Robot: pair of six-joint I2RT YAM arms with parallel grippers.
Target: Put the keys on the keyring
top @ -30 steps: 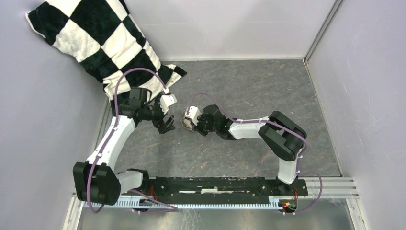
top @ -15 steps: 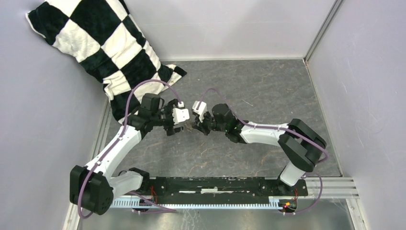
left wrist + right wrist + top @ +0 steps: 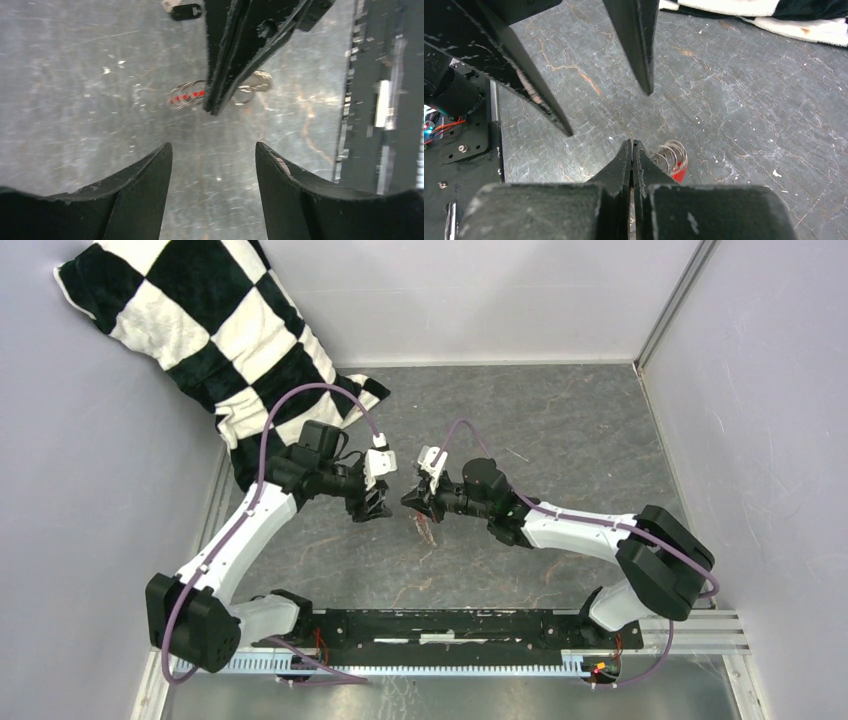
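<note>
My right gripper [image 3: 632, 145] is shut on the keyring [image 3: 671, 157], a bunch of thin silver loops with a red tag [image 3: 679, 172] that hangs beside its tips. In the left wrist view the keyring [image 3: 187, 96] shows on both sides of the right gripper's closed fingers [image 3: 220, 85]. My left gripper [image 3: 214, 150] is open and empty, facing the right gripper [image 3: 408, 502] at close range above the floor. No key lies on the grey surface beyond the keyring. From above, the left gripper [image 3: 375, 505] sits just left of the dangling red tag [image 3: 425, 528].
A black-and-white checkered pillow [image 3: 200, 330] lies in the back left corner, close behind the left arm. Grey walls close in the left, back and right sides. The black base rail [image 3: 460, 625] runs along the near edge.
The left gripper has swung right and now faces the right gripper. The right gripper has shifted right and risen, carrying the keyring off the floor.
</note>
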